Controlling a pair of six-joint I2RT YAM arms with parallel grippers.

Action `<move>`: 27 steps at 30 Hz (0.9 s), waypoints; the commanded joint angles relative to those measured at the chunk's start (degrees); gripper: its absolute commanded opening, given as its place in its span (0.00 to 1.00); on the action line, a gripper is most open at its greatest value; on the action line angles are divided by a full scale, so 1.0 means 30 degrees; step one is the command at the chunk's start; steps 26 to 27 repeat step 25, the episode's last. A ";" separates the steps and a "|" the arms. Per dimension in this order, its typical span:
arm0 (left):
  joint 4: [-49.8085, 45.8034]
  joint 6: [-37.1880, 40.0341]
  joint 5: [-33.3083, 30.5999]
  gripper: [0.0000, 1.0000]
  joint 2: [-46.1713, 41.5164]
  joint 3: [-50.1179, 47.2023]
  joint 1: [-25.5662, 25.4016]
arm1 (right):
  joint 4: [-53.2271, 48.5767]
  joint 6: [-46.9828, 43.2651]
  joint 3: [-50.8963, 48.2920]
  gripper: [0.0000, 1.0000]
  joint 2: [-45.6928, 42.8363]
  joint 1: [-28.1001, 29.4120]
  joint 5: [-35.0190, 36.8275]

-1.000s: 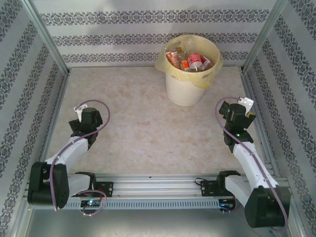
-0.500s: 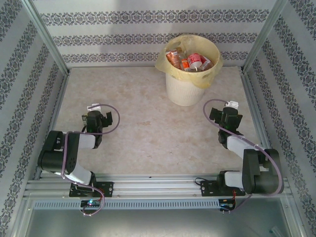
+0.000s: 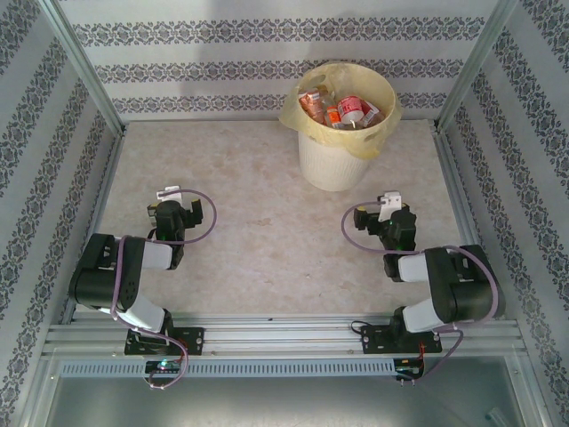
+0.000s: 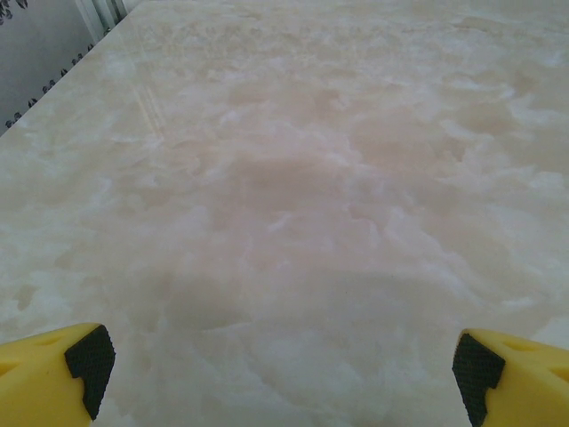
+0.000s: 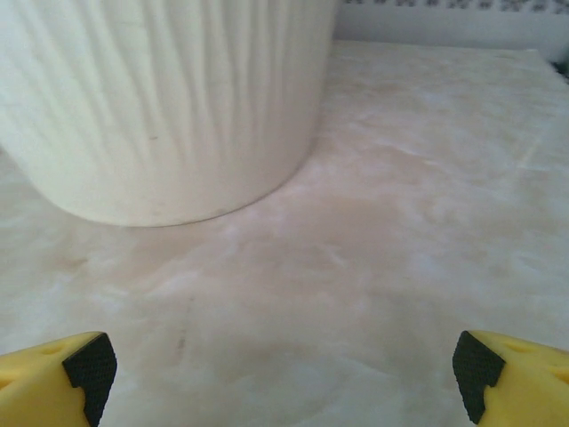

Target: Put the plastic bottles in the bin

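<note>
The bin [image 3: 333,160], a round white ribbed bucket lined with a pale yellow bag, stands at the back of the table, right of centre. Several plastic bottles [image 3: 342,108] with red and orange labels lie inside it. The right wrist view has the bin's ribbed wall [image 5: 160,98] close ahead at upper left. My right gripper [image 5: 284,378] is open, low over bare marble, its yellow fingertips [image 5: 511,378] wide apart. My left gripper [image 4: 280,374] is open too, over bare marble with nothing between its fingers [image 4: 53,378]. From above, the left gripper [image 3: 169,212] sits at the left and the right gripper [image 3: 384,221] near the bin's front.
Patterned walls and aluminium frame posts [image 3: 84,67] enclose the pale marble table [image 3: 258,222] on three sides. A metal rail [image 3: 284,334] carries both arm bases along the near edge. Purple cables loop beside each wrist.
Both arms have come down lower and inward over the table. The right gripper has swung left and inward toward the bin's front; the left gripper has barely shifted in the last half second.
</note>
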 commanded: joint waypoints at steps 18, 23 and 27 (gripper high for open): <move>0.0969 0.0257 0.0047 0.99 -0.0073 0.0094 0.0219 | -0.1977 0.0858 0.2877 0.98 0.0520 -0.0737 0.1281; 0.0991 0.0260 0.0036 0.99 -0.0057 0.0094 0.0219 | -0.1948 0.0840 0.2851 0.98 0.0516 -0.0723 0.1271; 0.0993 0.0243 0.0032 0.99 -0.0071 0.0094 0.0219 | -0.1832 0.0815 0.2782 0.98 0.0491 -0.0657 0.1363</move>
